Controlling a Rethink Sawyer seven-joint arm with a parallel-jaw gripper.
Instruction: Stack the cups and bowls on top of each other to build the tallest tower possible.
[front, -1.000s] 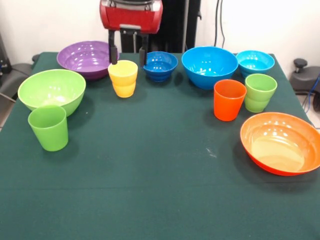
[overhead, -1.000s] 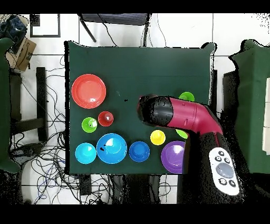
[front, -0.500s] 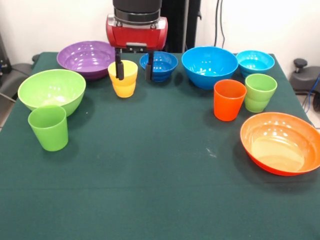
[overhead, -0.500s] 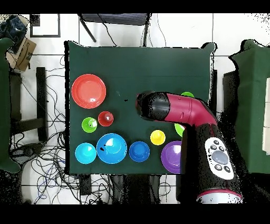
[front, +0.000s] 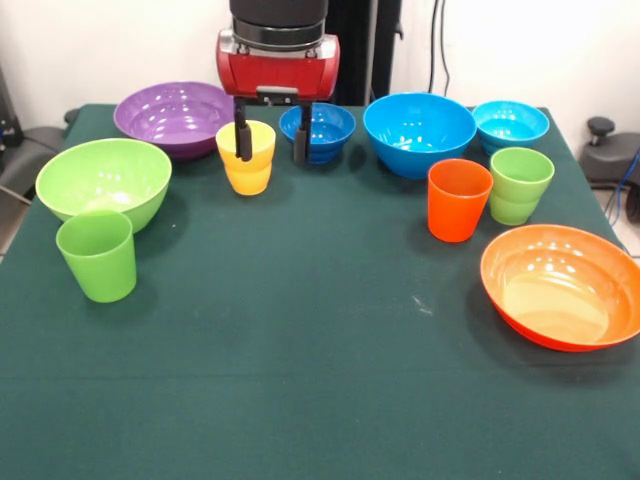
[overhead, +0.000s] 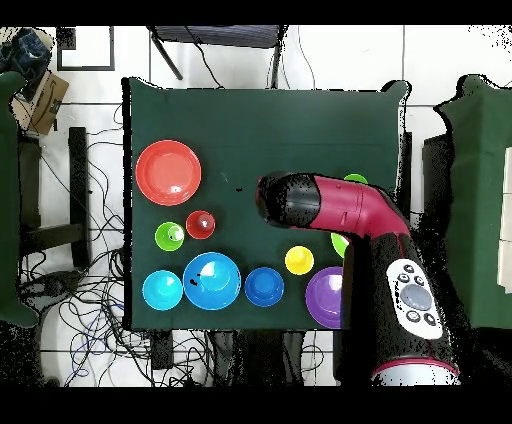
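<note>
My gripper (front: 271, 143) hangs open and empty above the table. In the front view the finger on the picture's left overlaps the yellow cup (front: 246, 160) and the finger on the picture's right crosses the dark blue bowl (front: 320, 128). Overhead, the arm's head (overhead: 284, 200) covers the gripper and sits apart from the yellow cup (overhead: 299, 260). The purple bowl (front: 168, 117), lime bowl (front: 103, 180), green cup (front: 97, 255), blue bowl (front: 419, 132), turquoise bowl (front: 510, 124), orange cup (front: 459, 200), light green cup (front: 520, 185) and orange bowl (front: 560, 285) stand singly. No tower shows.
A dark green cloth (front: 300, 350) covers the table. Overhead, the arm (overhead: 370, 230) hides part of the lime bowl (overhead: 340, 245) and purple bowl (overhead: 324, 298). Cables and furniture lie around the table.
The gripper has come down and shifted slightly right in the front view, the finger on the picture's left now crossing the yellow cup. No cup or bowl has moved.
</note>
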